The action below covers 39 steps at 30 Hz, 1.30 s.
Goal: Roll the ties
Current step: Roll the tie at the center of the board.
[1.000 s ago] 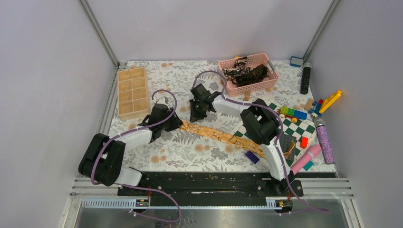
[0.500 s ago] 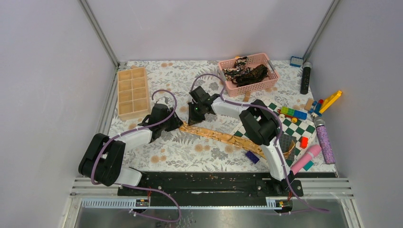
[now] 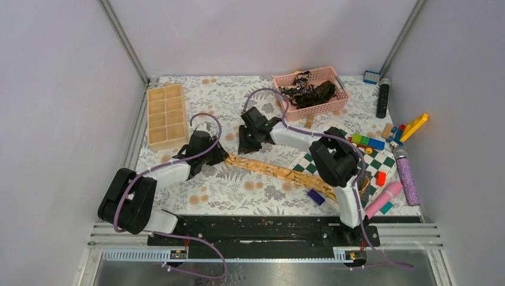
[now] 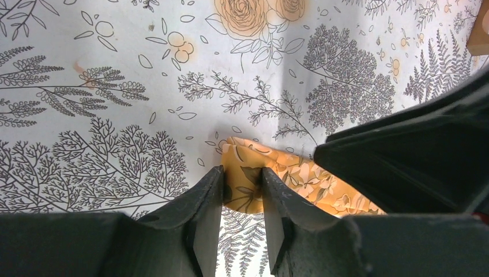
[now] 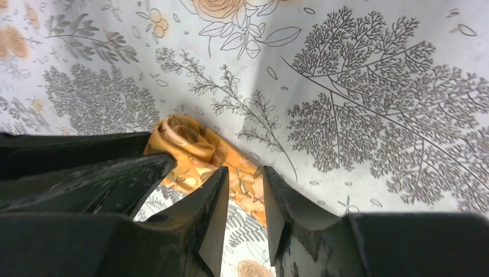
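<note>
We are holding the left pincer [image 4: 241, 173] part open around the curled end of the golden-tan tie [image 4: 300, 179], low on the floral surface [image 4: 86, 57]. The right pincer [image 5: 242, 173] is straddling the strip just beside it; whether it is gripping, we cannot tell. With 2 pincers crowding, we are risking the loose coil springing open.

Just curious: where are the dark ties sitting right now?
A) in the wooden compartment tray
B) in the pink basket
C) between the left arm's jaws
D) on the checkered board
B: the dark ties lie bunched inside the pink basket, while the left jaws straddle the end of the golden tie instead.
</note>
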### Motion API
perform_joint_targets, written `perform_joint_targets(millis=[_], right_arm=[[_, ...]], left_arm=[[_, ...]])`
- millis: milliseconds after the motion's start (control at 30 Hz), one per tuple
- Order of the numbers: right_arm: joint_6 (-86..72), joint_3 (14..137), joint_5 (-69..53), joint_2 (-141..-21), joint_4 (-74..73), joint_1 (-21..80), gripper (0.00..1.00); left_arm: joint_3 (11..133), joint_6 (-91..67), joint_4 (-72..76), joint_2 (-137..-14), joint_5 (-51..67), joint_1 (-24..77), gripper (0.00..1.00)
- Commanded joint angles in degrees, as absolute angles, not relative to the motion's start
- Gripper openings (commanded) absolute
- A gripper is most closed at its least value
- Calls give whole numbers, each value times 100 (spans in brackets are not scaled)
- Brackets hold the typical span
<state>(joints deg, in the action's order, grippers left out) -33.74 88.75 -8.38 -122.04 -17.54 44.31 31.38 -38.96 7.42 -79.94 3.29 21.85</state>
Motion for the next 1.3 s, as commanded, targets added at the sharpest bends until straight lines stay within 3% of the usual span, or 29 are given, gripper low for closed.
perform_joint_targets(millis=[0,267,500,900,1267], right_arm=[[-3402,8630,-616,-11531,-1644,4460,34],[-4238,8004,-1599,-11494,-736,4468,19],[-4728,8023,-2114,-11836,-179,4469,19],[-4705,8231,-1992,-12121,-460,4477,18],[-4650,8221,-1862,-12226,-576,4473,18]], left_arm=[[3073,-3852,1072,-7798,437,2213,30],[3041,-3832,1085,-7779,417,2211,30],[3049,-3824,1081,-7789,397,2221,31],[3106,-3819,1055,-7824,377,2214,33],[3012,-3866,1152,-7843,481,2214,49]])
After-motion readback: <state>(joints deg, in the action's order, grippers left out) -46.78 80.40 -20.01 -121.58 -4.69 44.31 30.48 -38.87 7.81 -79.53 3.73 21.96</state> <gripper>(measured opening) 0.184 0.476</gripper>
